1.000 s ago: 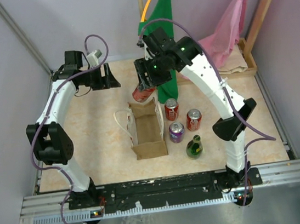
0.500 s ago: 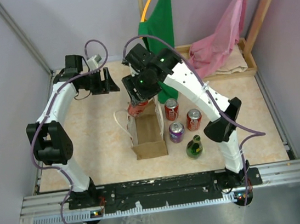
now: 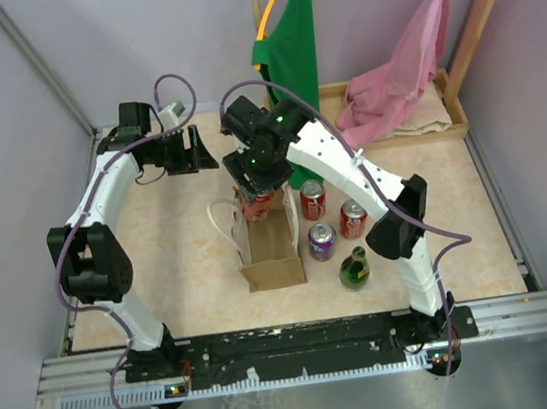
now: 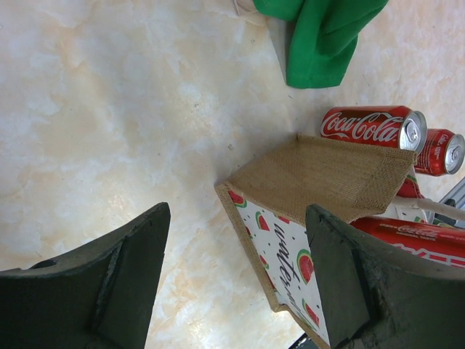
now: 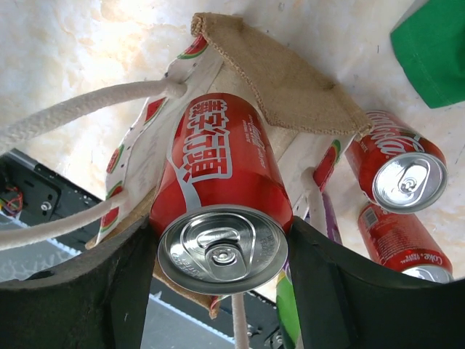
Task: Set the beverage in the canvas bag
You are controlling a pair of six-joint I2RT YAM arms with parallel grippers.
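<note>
Clamping the red cola can (image 5: 218, 167) on both sides, the right gripper (image 3: 256, 189) has its fingers closed only to the can's width. It hangs over the 12 o'clock end of the canvas bag (image 3: 270, 255). The can sits at the bag's mouth, between the white loop handles (image 5: 73, 116). The bag stands upright near the table's (image 3: 161, 270) middle. At its 10 o'clock the left gripper (image 3: 196, 154) hovers, spread wide and holding nothing. At the bag's 3 o'clock stand two red cans (image 3: 312, 199) and a purple can (image 3: 322, 241), with a green bottle (image 3: 354, 269) at 4 o'clock.
</note>
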